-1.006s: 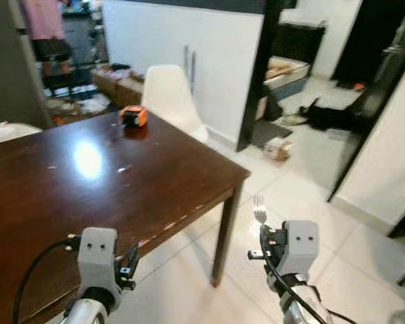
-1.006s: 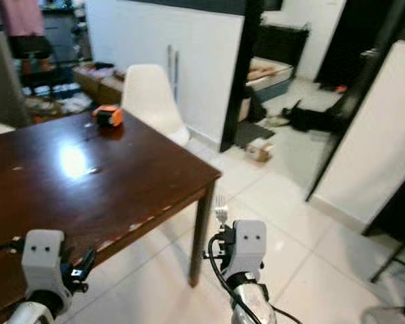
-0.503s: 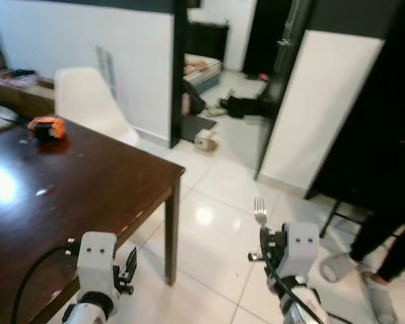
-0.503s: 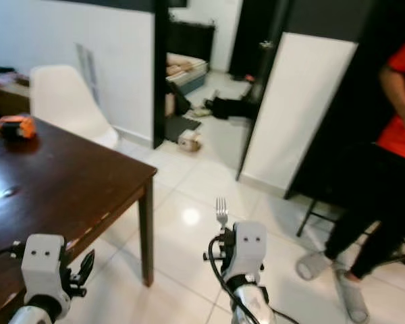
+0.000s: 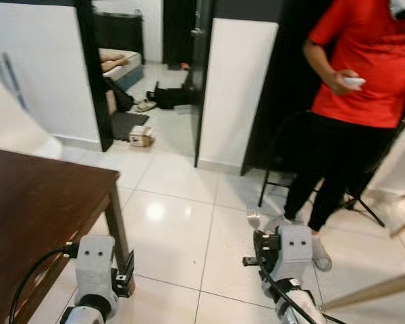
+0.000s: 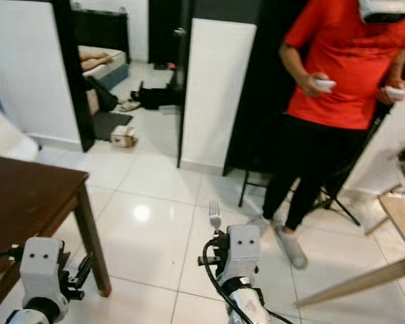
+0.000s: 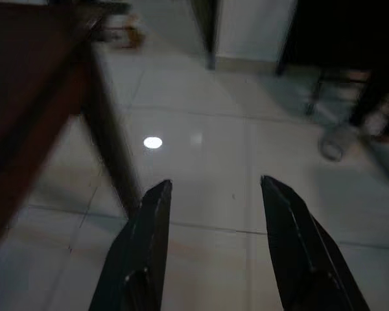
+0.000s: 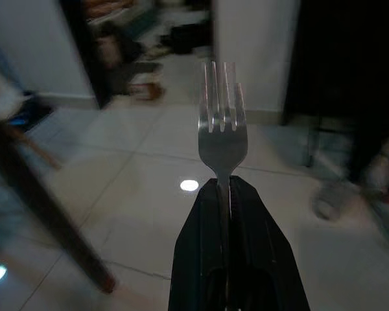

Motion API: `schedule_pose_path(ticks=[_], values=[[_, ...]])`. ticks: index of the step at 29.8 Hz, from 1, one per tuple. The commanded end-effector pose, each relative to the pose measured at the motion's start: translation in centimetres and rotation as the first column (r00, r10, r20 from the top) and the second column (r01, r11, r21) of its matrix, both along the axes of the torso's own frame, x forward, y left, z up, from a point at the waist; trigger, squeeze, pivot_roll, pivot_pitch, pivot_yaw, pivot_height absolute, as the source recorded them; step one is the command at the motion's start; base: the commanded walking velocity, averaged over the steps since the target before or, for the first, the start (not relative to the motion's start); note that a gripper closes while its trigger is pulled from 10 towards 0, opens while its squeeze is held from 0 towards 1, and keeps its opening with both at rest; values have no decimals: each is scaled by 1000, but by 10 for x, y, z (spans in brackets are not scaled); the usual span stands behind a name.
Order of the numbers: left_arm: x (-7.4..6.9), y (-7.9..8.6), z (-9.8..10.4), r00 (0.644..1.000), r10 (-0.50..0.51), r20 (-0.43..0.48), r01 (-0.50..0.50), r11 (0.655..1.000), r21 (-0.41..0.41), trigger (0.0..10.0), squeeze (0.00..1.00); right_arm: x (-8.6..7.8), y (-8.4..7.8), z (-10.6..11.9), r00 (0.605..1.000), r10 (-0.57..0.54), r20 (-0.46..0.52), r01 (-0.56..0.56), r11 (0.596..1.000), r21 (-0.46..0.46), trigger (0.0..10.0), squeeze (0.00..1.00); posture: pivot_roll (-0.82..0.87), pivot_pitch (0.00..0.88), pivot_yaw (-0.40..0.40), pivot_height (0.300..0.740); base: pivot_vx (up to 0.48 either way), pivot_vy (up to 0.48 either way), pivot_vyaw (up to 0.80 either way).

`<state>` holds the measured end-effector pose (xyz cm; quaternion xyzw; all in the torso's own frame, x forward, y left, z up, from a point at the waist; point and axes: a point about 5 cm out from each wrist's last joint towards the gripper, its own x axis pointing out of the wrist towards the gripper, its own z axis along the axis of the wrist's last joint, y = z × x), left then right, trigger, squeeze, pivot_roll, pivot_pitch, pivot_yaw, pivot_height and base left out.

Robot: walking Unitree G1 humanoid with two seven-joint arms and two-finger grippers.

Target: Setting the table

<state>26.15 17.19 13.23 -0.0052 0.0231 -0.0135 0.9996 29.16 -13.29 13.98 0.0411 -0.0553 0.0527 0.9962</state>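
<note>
Holding one silver four-tined metal fork (image 8: 222, 123) upright, right gripper (image 8: 227, 194) fingers clamped on handle, over white tiled floor (image 5: 182, 223). Left gripper (image 7: 214, 214) spread wide, empty, beside one dark brown wooden table (image 5: 34, 202). One person in red shirt (image 6: 344, 61) stands ahead.

Bright head views, floor (image 5: 189, 223) glare, wrist cams dim, blurry

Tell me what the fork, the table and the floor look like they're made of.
Fork, held in the right tool: silvery with a dull sheen, probably steel.
Table: dark reddish-brown with a smooth top and a square leg, likely stained or varnished wood; veneer can't be ruled out.
Floor: pale glossy squares with thin grout lines and a mirrored light spot, so polished tile.
</note>
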Motion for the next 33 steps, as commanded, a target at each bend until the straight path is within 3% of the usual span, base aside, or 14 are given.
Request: schedule_pose_path(ticks=[1, 33], values=[[-3, 0, -5, 1000, -3, -17, 3, 1000, 9, 10000, 0, -1, -3, -2, 1000, -12, -3, 12, 1000, -3, 10000, 0, 51, 95, 39, 740, 0, 0, -781], [-4, 0, -5, 1000, -4, -16, 4, 1000, 12, 10000, 0, -2, -3, -4, 1000, -17, -7, 17, 1000, -1, 10000, 0, 55, 106, 44, 740, 0, 0, -781]])
